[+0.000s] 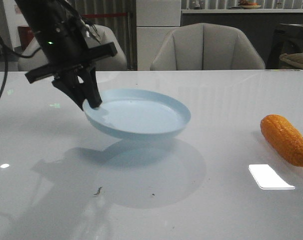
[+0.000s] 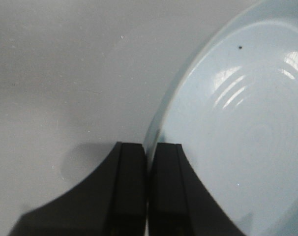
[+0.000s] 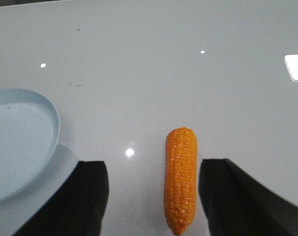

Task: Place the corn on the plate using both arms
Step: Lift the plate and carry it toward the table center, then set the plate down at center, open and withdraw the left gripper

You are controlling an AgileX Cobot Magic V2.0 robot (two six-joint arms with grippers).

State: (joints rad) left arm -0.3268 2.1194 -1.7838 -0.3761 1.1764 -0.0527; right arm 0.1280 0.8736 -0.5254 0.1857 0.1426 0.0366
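Note:
The pale blue plate [image 1: 141, 115] hangs tilted above the white table, its shadow below it. My left gripper [image 1: 93, 102] is shut on the plate's left rim; in the left wrist view the rim [image 2: 156, 128] runs between the two black fingers [image 2: 132, 187]. The orange-yellow corn [image 1: 285, 139] lies on the table at the right. In the right wrist view the corn [image 3: 180, 179] lies between my right gripper's [image 3: 153, 167] partly open fingers, nearer one finger, untouched. The plate's edge [image 3: 21, 142] shows there too. The right gripper is out of the front view.
A bright rectangular light reflection [image 1: 270, 176] lies on the glossy table in front of the corn. Small dark specks [image 1: 98, 190] mark the table near the front. Two pale chairs [image 1: 206, 47] stand behind the table's far edge.

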